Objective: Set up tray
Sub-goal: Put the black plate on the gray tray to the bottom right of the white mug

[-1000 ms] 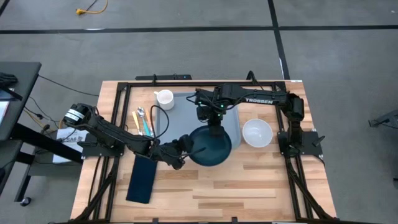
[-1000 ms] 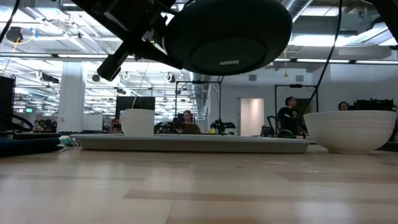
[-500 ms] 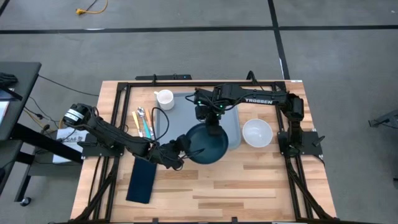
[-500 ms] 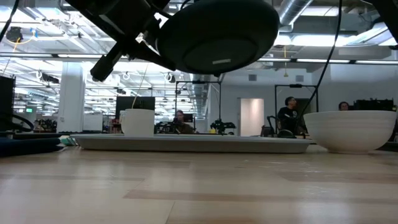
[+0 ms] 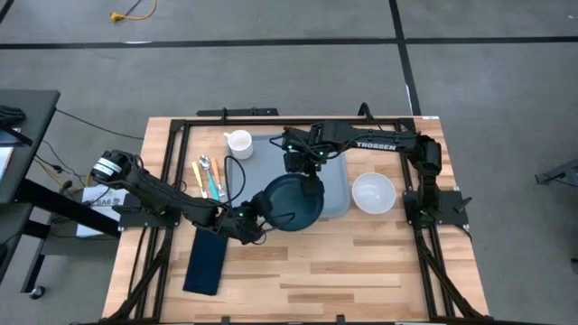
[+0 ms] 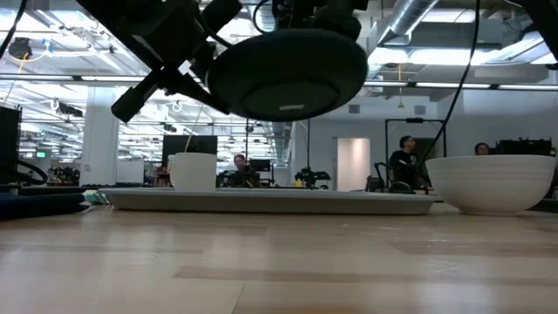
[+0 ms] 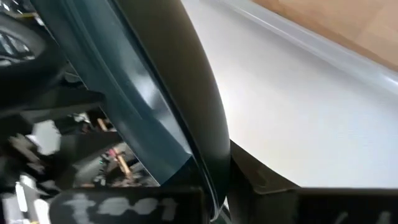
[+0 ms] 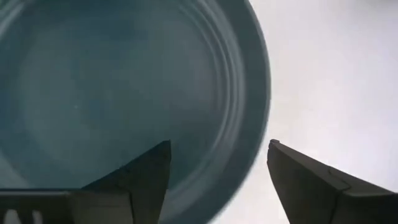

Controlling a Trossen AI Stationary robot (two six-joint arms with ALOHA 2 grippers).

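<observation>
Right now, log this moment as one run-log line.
left gripper: shut on plate rim | plate: raised above tray | right gripper: open over plate

Both dark arms are showing black links, the right arm (image 5: pixel 379 144) wearing white lettering behind its pincer (image 5: pixel 304 171).

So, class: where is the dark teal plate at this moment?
In the high view the plate is held off the table over the tray's front edge by the left gripper, left of the white bowl.
</observation>
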